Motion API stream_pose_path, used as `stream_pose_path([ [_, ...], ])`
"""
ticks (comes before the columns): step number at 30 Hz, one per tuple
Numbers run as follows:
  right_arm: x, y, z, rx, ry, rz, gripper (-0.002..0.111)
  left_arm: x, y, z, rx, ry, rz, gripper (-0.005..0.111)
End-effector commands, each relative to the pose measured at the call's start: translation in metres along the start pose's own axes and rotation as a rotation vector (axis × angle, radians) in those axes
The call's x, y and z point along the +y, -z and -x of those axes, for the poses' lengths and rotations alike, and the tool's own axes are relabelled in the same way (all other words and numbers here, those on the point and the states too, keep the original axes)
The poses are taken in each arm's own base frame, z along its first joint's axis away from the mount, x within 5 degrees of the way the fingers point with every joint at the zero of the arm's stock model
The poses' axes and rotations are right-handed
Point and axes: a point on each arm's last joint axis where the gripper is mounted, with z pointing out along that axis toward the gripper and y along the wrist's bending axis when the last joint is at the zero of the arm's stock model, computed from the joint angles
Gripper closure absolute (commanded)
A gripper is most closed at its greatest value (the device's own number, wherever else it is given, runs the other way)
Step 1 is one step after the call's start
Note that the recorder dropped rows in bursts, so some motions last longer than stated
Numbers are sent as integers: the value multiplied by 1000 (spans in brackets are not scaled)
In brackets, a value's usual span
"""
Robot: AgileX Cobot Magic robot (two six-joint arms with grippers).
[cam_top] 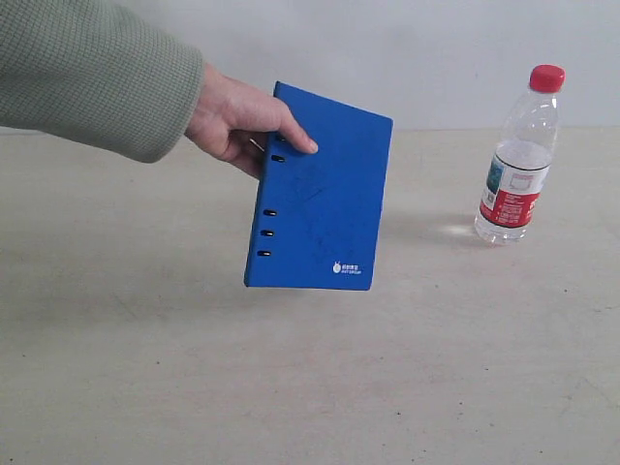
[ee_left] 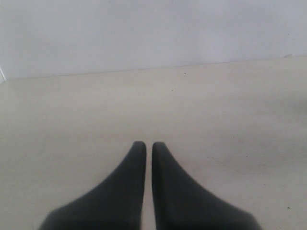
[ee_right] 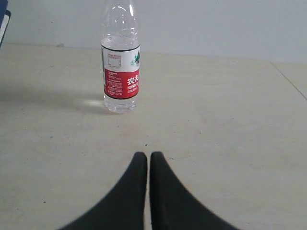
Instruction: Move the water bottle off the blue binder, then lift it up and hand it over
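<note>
Blue binder [cam_top: 325, 194] is off the worktop [cam_top: 145, 387], held in the air by a person's hand [cam_top: 232, 121] that reaches in from the upper left of the ext. view; green knit sleeve [cam_top: 87, 73] on the arm; thumb lies over the front cover nr the top of the spine edge, other digits behind; binder hangs roughly upright, tilted a little, spine edge w/ its small holes [cam_top: 268, 232] toward the left, white logo [cam_top: 351, 267] nr the lower right corner; faint shadow on the worktop below it.

Water bottle [cam_top: 518, 160] stands upright on the worktop, well apart from the binder, to its right and further back, nr the pale wall [cam_top: 407, 48]; red cap [cam_top: 547, 77] screwed on; red-and-white label [cam_top: 513, 189] round the lower body; contents clear; bright spot of light on the worktop just beside its base.

L gripper [ee_left: 149, 145]: black fingers [ee_left: 129, 182] narrow, only a thin slit between the tips, holding nothing; bare worktop and wall ahead of it.

R gripper [ee_right: 147, 155]: fingers likewise narrow, thin slit, holding nothing; the bottle stands ahead of it, apart from the tips, label toward the cam.
</note>
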Motion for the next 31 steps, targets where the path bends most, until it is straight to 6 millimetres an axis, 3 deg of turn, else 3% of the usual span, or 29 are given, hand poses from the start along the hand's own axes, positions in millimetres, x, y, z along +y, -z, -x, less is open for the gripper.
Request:
stream_pose_path([
  [1, 0, 0, 0, -6, -4, -8, 108, 0, 0, -1, 1, 11, 2, 102],
  [31, 0, 0, 0, -6, -6, -8, 108, 0, 0, -1, 1, 11, 2, 102],
])
